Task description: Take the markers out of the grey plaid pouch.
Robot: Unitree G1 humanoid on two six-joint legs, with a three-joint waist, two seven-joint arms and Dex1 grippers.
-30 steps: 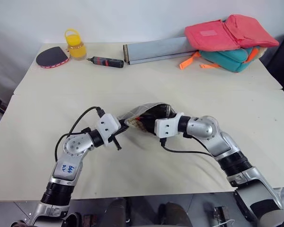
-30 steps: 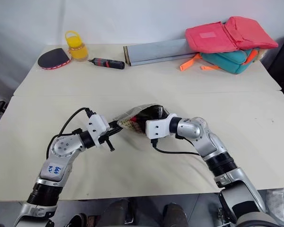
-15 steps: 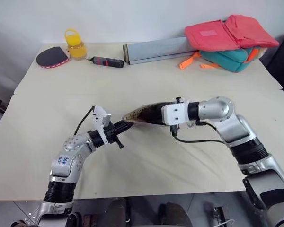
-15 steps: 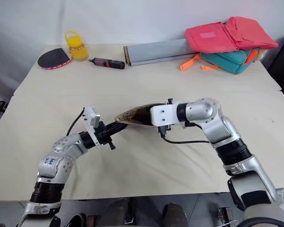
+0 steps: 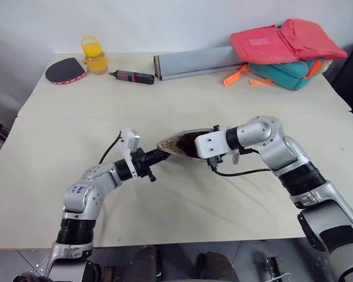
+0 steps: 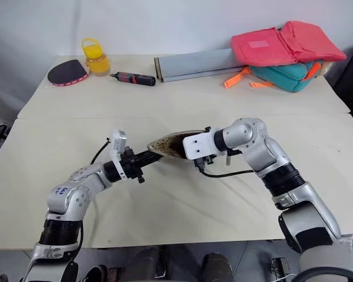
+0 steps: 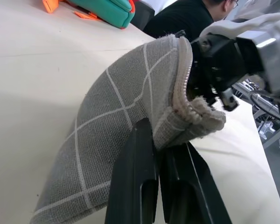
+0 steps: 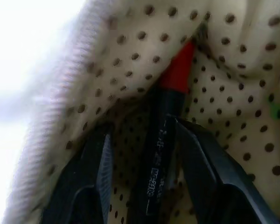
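Observation:
The grey plaid pouch [image 5: 177, 143] hangs just above the table's middle, mouth toward my right arm. My left gripper [image 7: 155, 136] is shut on the pouch's zipper edge [image 7: 184, 100], holding it from the left. My right gripper [image 8: 144, 135] reaches inside the pouch onto its tan dotted lining. Its fingers [image 8: 100, 158] stand on either side of a dark-bodied marker [image 8: 158, 140] with a red cap [image 8: 178, 74], not yet closed around its body. From the head views only the right wrist's white block [image 5: 209, 144] shows at the pouch mouth.
Along the table's far edge lie a red-rimmed paddle [image 5: 65, 70], a yellow jar [image 5: 94, 56], a black-and-red screwdriver [image 5: 132, 76], a long grey box [image 5: 194, 61] and pink [image 5: 282, 41] and teal [image 5: 285, 73] bags. A person [image 7: 186, 14] sits beyond the table.
My left wrist has rolled, turning the pouch from a wide, slumped mouth to a flatter, edge-up hold. My right elbow has lifted and its fingers have narrowed inside the pouch.

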